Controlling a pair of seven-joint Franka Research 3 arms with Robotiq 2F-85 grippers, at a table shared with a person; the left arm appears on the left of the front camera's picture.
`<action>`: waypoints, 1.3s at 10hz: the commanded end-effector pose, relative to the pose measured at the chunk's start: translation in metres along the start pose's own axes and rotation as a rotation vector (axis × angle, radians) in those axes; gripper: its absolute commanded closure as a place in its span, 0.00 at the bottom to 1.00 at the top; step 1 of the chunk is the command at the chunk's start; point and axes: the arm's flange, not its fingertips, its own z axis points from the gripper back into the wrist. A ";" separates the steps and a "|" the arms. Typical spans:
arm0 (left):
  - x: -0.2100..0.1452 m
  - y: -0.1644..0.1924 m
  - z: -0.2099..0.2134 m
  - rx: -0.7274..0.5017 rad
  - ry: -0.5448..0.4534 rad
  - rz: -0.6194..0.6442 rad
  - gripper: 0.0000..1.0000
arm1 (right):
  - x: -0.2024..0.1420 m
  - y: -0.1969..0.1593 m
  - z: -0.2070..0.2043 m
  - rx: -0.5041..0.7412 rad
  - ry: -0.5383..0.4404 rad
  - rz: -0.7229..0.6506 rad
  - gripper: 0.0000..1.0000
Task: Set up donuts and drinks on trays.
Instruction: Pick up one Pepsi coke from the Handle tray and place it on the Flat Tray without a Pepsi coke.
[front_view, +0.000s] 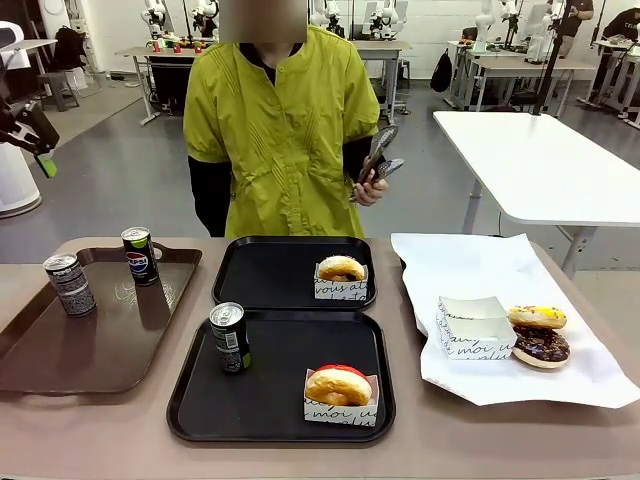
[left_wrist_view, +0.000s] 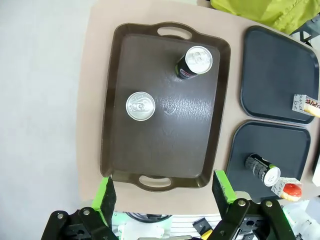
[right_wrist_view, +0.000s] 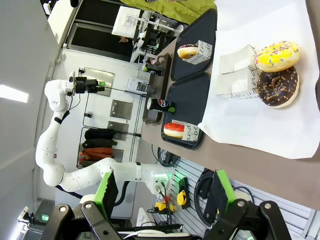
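About half done, I judge. The near tray (front_view: 290, 350) is complete, with a can (front_view: 229, 337) and a red donut (front_view: 340, 385) in its holder. The far tray (front_view: 270, 275) has a boxed donut (front_view: 341, 268) but no drink. Two spare cans stand upright and apart on the brown tray (front_view: 100, 340): the grey can (front_view: 70, 283) and the Pepsi can (front_view: 139, 255). One of them probably goes to the far tray next.

On the paper (front_view: 470, 265), a yellow donut (front_view: 537, 317) touches a chocolate donut (front_view: 541, 347), just beside an empty holder (front_view: 473, 328). The person holds tongs (front_view: 378, 150).

The left end effector (left_wrist_view: 164, 192) hangs high above the brown tray's near handle, fingers spread wide, holding nothing. The right end effector (right_wrist_view: 162, 190) is likewise wide open and empty, well clear of the bench.
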 end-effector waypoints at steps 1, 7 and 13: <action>0.001 -0.001 0.001 -0.002 0.008 -0.010 0.00 | 0.003 0.000 0.000 0.024 -0.015 0.019 0.00; 0.001 -0.001 0.001 -0.002 0.008 -0.010 0.00 | 0.003 0.000 0.000 0.024 -0.015 0.019 0.00; 0.017 0.034 -0.102 0.069 0.108 0.050 0.00 | 0.003 0.000 0.000 0.024 -0.015 0.019 0.00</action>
